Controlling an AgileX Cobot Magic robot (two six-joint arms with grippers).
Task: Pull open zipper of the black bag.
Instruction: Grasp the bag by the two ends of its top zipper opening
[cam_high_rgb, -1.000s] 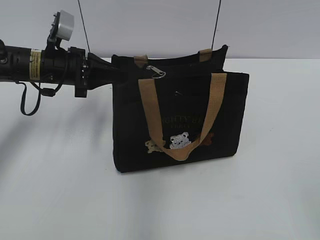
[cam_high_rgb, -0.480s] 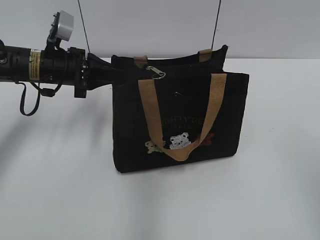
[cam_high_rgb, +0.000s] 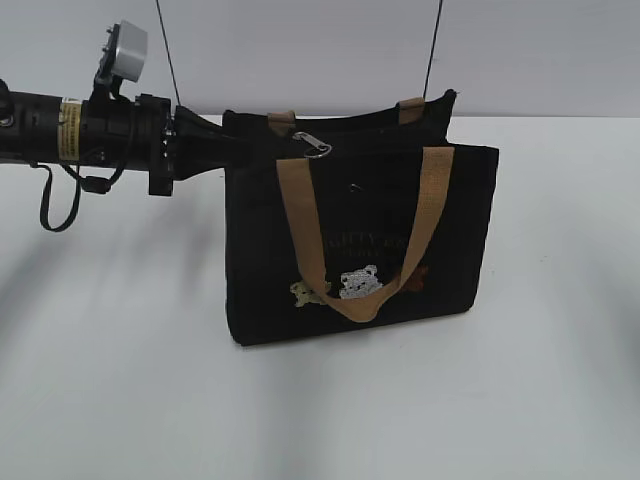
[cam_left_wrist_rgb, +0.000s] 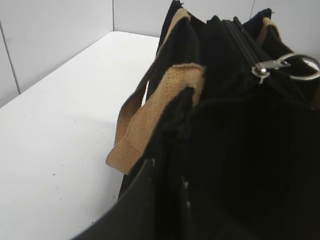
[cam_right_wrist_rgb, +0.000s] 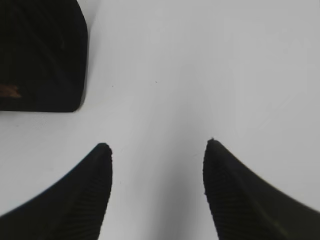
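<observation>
- On the white table (cam_high_rgb: 120, 400), the black bag (cam_high_rgb: 360, 250) stands upright, tan handle (cam_high_rgb: 300, 230) draped down its front.
- Along its top edge runs the zipper (cam_left_wrist_rgb: 245, 47), silver ring pull (cam_high_rgb: 316, 146) near the left end.
- At the bag's upper left corner, the left end effector (cam_high_rgb: 222, 150) is clenched on the fabric.
- Off to the side, the right end effector (cam_right_wrist_rgb: 157, 150) hangs released over bare table.
</observation>
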